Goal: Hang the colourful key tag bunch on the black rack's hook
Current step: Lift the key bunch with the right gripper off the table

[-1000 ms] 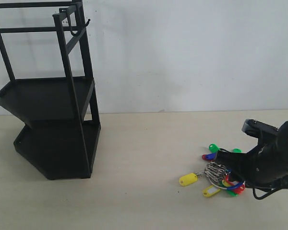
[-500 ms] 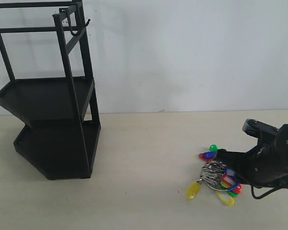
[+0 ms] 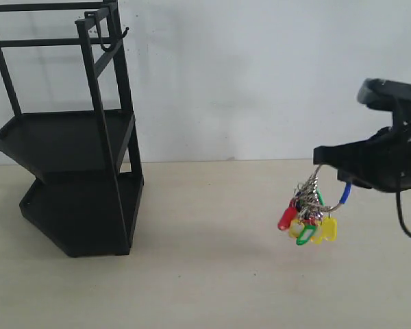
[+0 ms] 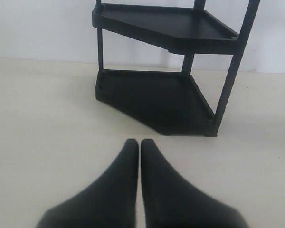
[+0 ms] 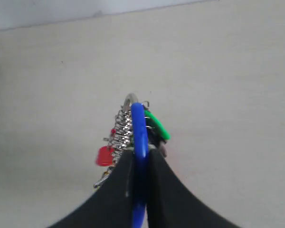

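The colourful key tag bunch (image 3: 307,218) hangs in the air at the right, clear of the table, its red, yellow and green tags dangling below silver rings. My right gripper (image 3: 322,162) is shut on its blue loop (image 5: 138,128), which stands pinched between the two black fingers (image 5: 118,185). The black rack (image 3: 68,137) stands at the far left, and its thin hook (image 3: 108,45) curves down from the top bar. My left gripper (image 4: 135,145) is shut with nothing in it, well above the table and facing the rack (image 4: 166,95).
A white wall rises behind the pale table (image 3: 205,274). The hook ends in an upturned black tip. Open tabletop lies between the rack and the hanging bunch.
My right gripper has risen from the table with the bunch, which now hangs free instead of lying spread on the surface. The rack has not moved.
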Controlling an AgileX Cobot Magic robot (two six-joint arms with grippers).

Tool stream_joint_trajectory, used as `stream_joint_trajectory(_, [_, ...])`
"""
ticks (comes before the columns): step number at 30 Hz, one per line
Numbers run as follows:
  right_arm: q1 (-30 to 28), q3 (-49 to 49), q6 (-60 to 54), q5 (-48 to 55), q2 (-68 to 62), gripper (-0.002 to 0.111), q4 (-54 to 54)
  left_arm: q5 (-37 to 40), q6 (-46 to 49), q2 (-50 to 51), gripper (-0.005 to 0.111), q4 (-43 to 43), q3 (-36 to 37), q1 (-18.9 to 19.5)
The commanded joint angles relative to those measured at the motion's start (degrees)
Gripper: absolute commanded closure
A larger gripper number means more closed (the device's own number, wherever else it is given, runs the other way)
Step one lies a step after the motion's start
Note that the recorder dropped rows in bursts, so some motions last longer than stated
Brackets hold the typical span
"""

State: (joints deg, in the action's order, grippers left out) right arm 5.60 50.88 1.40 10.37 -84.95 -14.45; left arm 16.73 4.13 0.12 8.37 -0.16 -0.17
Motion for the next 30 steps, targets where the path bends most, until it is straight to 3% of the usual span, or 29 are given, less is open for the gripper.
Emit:
stream_joint_trajectory(1, [-1.4,0.7,-1.1,2.5,5.6,0.108,-3.4,-0.4,0.2,-0.1,0.102,-0.3,0.2,0.1])
stream_joint_trajectory(3, [0.0,0.7,-11.1,2.8,7.9,0.108,-3.0,-0.4,0.2,-0.1,0.102,-0.3,0.2,0.1])
stream_joint_trajectory(5, [-1.2,0.7,-0.4,3.4,8.8,0.108,-3.7,-0.4,0.2,-0.1,0.102,-0.3,0.2,0.1])
stream_joint_trajectory(8, [2.0,1.3,-15.0,4.1,9.0,0.108,-2.2,-0.4,0.2,-0.1,0.102,-0.3,0.2,0.1])
stream_joint_trajectory(11, [0.5,1.3,-3.4,2.9,9.0,0.108,-5.2,-0.4,0.2,-0.1,0.102,-0.3,0.2,0.1])
stream_joint_trajectory(14, [3.7,1.7,-18.8,3.5,8.9,0.108,-3.6,-0.4,0.2,-0.1,0.102,-0.3,0.2,0.1])
stream_joint_trajectory(17, [1.7,1.9,-8.1,2.7,9.1,0.108,-4.4,-0.4,0.2,-0.1,0.102,-0.3,0.2,0.1])
stream_joint_trajectory(21, [2.8,2.8,-17.8,4.7,9.0,0.108,-1.5,-0.4,0.2,-0.1,0.102,-0.3,0.2,0.1])
stream_joint_trajectory(23, [1.0,2.9,-6.3,3.8,9.1,0.108,-2.3,-0.4,0.2,-0.1,0.102,-0.3,0.2,0.1])
stream_joint_trajectory(27, [4.7,3.9,-25.3,6.3,9.1,0.108,-1.5,-0.4,0.2,-0.1,0.102,-0.3,0.2,0.1])
stream_joint_trajectory(30, [2.1,4.1,-3.8,3.5,9.1,0.108,-1.2,-0.4,0.2,-0.1,0.102,-0.3,0.2,0.1])
